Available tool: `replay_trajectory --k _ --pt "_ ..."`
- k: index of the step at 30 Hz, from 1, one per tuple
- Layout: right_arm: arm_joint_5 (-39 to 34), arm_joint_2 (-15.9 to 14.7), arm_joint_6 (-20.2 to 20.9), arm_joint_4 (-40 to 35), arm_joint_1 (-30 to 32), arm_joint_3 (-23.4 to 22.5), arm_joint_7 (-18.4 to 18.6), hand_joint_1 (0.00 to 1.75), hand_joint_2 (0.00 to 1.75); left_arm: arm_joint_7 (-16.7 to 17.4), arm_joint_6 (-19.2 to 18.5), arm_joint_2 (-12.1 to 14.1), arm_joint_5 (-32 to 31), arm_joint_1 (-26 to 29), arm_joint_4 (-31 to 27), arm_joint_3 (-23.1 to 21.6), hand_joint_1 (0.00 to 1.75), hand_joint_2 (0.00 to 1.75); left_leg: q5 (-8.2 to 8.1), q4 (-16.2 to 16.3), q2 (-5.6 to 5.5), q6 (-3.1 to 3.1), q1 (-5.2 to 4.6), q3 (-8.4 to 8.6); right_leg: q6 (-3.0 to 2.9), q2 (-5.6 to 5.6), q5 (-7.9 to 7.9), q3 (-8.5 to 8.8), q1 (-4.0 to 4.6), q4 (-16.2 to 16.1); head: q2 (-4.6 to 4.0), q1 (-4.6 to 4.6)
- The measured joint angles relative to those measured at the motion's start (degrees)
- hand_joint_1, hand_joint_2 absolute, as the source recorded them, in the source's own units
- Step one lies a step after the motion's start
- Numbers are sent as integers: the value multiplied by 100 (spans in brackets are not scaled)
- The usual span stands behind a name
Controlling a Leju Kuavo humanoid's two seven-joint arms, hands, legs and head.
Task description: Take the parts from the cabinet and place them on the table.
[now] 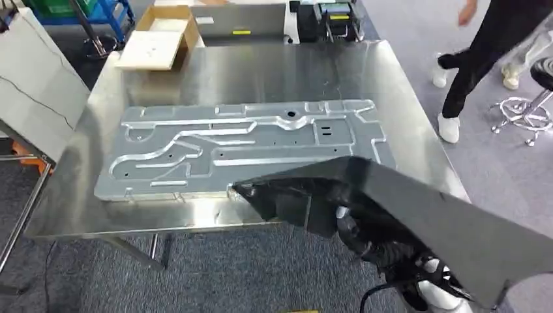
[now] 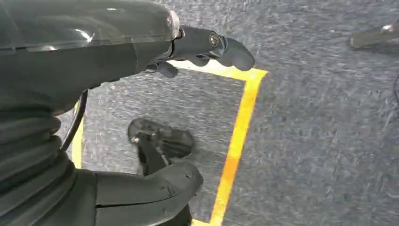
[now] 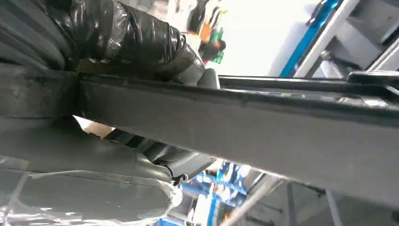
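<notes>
1. Nearest, at lower right of the head view: right robot hand (image 1: 365,228) under a large black panel (image 1: 424,208), mostly hidden by it; only dark fingers and wrist cabling made out.
2. Gripping that black panel along its edge, as seen in the right wrist view: thumb above, fingers (image 3: 179,160) below, clamped on the dark rim (image 3: 263,122); panel cut off at the picture's edge.
3. Tilted, panel's near part off the worktop's front edge, its far tip over the near right part of the flat metal plate (image 1: 248,147); touching or just above, cannot tell.
4. Left robot hand (image 2: 202,47) hanging over grey carpet (image 2: 320,141) with a yellow floor line (image 2: 235,141); holding nothing, fingers loosely curled but apart.
5. Steel worktop (image 1: 261,72) carrying the machined plate flat at its middle.
6. Further back: open cardboard box (image 1: 160,36) at the far left corner.
7. Beyond, at right: a person's dark legs (image 1: 482,52) and a stool base (image 1: 525,111), partly cut off.
</notes>
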Motion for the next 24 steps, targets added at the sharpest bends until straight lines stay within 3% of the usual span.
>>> replay_trajectory --k 1,2,3,6,8,11,13,15,16,17,18,19,21,22,23,24 --pt "149 -11 -85 74 -125 -61 70 175 175 -2 -4 2 -39 2 0 0 0 175 -103 433 0 -16 0 -272 -7 1 -29 16 8 9 0 2" --pt "304 -20 -161 163 -268 -113 149 175 175 0 -13 0 -59 10 0 0 0 175 -66 620 0 -25 0 -437 -8 7 -55 31 12 27 0 2" --pt "490 -28 -254 280 -453 -149 244 175 175 0 -22 0 -90 12 0 -2 0 175 139 511 1 -28 0 -463 -5 22 -82 54 13 42 0 2" --pt "1260 -66 -681 718 -1098 -216 539 175 175 -4 -66 4 -168 -29 0 -22 0 175 1091 -849 12 32 -3 -27 47 42 -158 167 12 51 0 2" --pt "2117 -133 -1105 1172 -1499 -212 786 175 175 -4 -92 13 -221 -45 0 -31 0 175 1102 -1187 15 91 -48 109 98 53 -173 133 43 66 0 2" --pt "3494 -208 -1699 2064 -2055 -76 1158 175 175 -4 -111 15 -302 -67 0 -70 0 175 1075 -1220 -10 136 -32 88 176 35 -174 110 49 48 0 4" --pt "4360 -240 -1999 2743 -2417 95 1504 175 175 -7 -122 4 -341 -116 0 -98 0 175 1086 -1271 -9 193 23 134 239 24 -350 19 21 283 0 7" --pt "4938 -245 -2229 3479 -2743 313 1690 175 175 -13 -140 4 -369 -160 0 -125 0 175 1075 -1269 -8 228 23 138 297 25 -739 -463 -27 1208 0 5" --pt "5152 -245 -2278 3833 -2872 418 1789 175 175 -37 -166 4 -404 -172 0 -147 0 175 1072 -1268 -8 232 24 139 321 25 -869 -722 -48 1653 0 7" --pt "5333 -243 -2300 4167 -2979 534 1870 175 175 -53 -181 4 -417 -183 0 -183 0 175 1062 -1265 -10 232 31 145 339 23 -881 -911 -71 1927 0 4" --pt "5442 -243 -2317 4490 -3038 646 1920 175 175 -68 -199 4 -426 -188 0 -203 0 175 1050 -1263 -20 223 43 163 355 20 -741 -946 -92 1887 0 7" --pt "5481 -243 -2321 4702 -3072 719 1940 175 175 -79 -210 4 -430 -189 0 -210 0 175 1030 -1263 -34 209 54 194 365 19 -495 -861 -109 1615 0 4" --pt "5608 -227 -2322 5025 -3187 838 1996 175 175 -114 -232 4 -441 -188 0 -216 0 175 962 -1254 -57 153 80 283 363 10 194 -410 -128 518 0 7" --pt "5747 -212 -2311 5272 -3296 926 2101 175 175 -148 -258 4 -457 -189 0 -227 0 175 937 -1270 -60 121 88 289 359 12 193 -307 -127 266 0 4" --pt "5891 -172 -2297 5535 -3459 1030 2173 175 175 -186 -273 4 -468 -224 0 -238 0 175 941 -1243 -52 84 53 252 337 18 217 -322 -61 218 0 7" --pt "6030 -137 -2280 5789 -3564 1137 2239 175 175 -210 -284 4 -481 -232 0 -262 0 175 945 -1242 -57 51 56 221 283 16 140 -296 -57 178 0 4"
